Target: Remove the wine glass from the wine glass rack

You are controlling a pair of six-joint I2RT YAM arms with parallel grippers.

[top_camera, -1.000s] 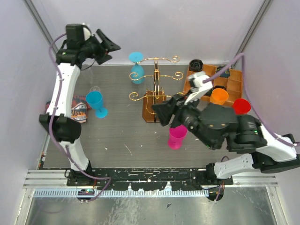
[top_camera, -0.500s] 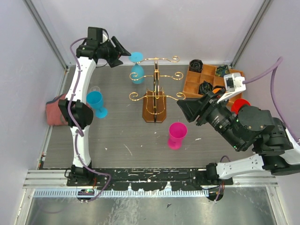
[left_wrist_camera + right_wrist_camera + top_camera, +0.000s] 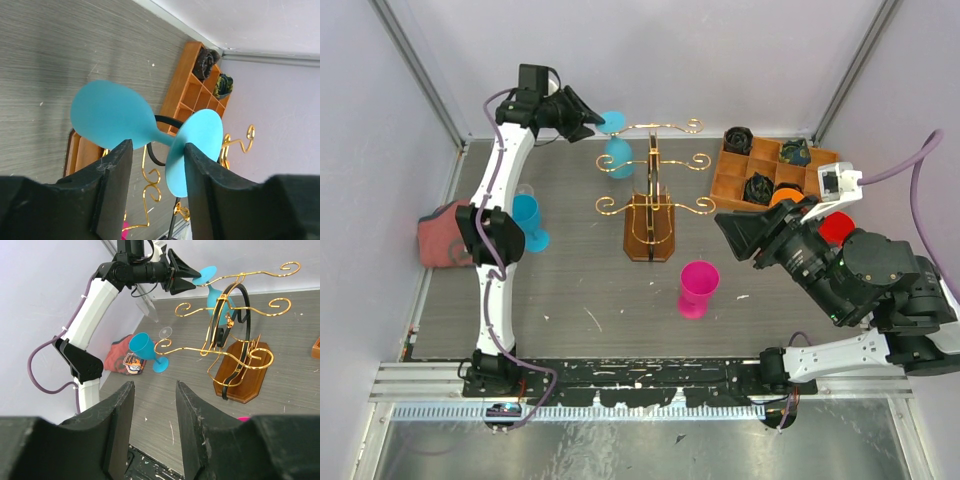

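One turquoise glass [image 3: 110, 115] hangs bowl-down off the gold rack's [image 3: 653, 200] far-left top arm. The left gripper [image 3: 158, 147] straddles its foot, jaws part-open. The right gripper [image 3: 155, 386] gapes, empty.

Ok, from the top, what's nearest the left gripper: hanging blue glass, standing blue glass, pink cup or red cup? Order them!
From the left gripper:
1. hanging blue glass, at its fingertips, on the rack
2. standing blue glass, on the left
3. pink cup, in front of the rack
4. red cup, far right
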